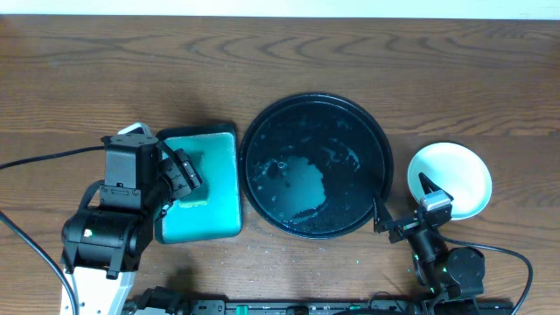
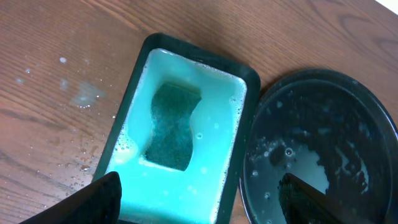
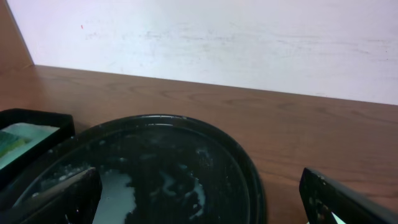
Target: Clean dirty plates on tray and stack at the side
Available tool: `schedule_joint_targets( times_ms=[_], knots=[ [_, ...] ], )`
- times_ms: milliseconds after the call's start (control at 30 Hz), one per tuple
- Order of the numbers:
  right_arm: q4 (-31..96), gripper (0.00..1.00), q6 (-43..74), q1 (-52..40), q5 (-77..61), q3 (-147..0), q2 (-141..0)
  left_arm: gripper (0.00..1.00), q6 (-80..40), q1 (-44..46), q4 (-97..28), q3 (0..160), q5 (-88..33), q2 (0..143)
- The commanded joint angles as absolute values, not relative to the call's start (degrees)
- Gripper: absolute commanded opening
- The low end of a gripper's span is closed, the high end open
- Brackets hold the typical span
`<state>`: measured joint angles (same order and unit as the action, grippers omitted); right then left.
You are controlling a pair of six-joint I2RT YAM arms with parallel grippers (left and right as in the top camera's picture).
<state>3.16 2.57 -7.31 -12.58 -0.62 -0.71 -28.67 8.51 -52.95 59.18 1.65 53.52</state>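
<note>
The round black tray (image 1: 262, 140) lies mid-table, holding only a pale soapy puddle and droplets (image 2: 323, 118) (image 3: 242, 174). A white round plate (image 1: 462, 171) rests on the bare wood to the tray's right; from above I cannot tell whether others lie under it. My right gripper (image 1: 404, 203) stands open low between the tray's right rim and the plate, one finger over each, nothing between them (image 3: 199, 202). My left gripper (image 1: 182, 175) hangs open over the teal rectangular tray (image 1: 219, 206), empty (image 2: 199, 205).
The teal tray (image 2: 134, 74) is filled with milky green water, and a dark green sponge (image 2: 173, 134) lies in it. It almost touches the black tray's left rim. Water drops speckle the wood (image 2: 78, 93) to its left. A black cable (image 1: 44, 156) runs from the left arm.
</note>
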Motion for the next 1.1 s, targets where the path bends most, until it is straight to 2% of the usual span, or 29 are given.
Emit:
schedule_joint_targets(
  times_ms=[0,133,233,467,567,700,900,1067],
  knots=[
    [3.05,0.99,3.38,-7.11,-12.4,-0.32,-0.32,0.81,-29.15,8.32,-53.12,60.55,1.93,53.47],
    [3.07,0.99,3.38,-7.11,-12.4,-0.32,-0.32,0.81,-28.67,8.32,-52.88,59.57,2.44,52.42],
    [3.05,1.0,3.38,-7.11,-12.4,-0.32,-0.32,0.81,-27.22,8.25,-47.29,56.49,9.58,49.04],
    [3.07,0.99,3.38,-7.11,-12.4,-0.32,-0.32,0.81,-22.68,6.81,-18.7,36.84,8.8,33.89],
    [3.05,0.99,3.38,-7.11,-12.4,-0.32,-0.32,0.81,-19.42,6.76,-6.83,24.91,7.9,22.74],
    [3.05,0.99,3.38,-7.11,-12.4,-0.32,-0.32,0.81,-17.74,6.76,-2.46,16.29,7.97,12.4],
    [3.07,0.99,3.38,-7.11,-12.4,-0.32,-0.32,0.81,-17.37,5.91,-2.26,5.41,8.19,0.82],
    [3.05,0.99,3.38,-7.11,-12.4,-0.32,-0.32,0.81,-18.44,5.8,-3.51,0.21,8.1,0.08]
  ],
)
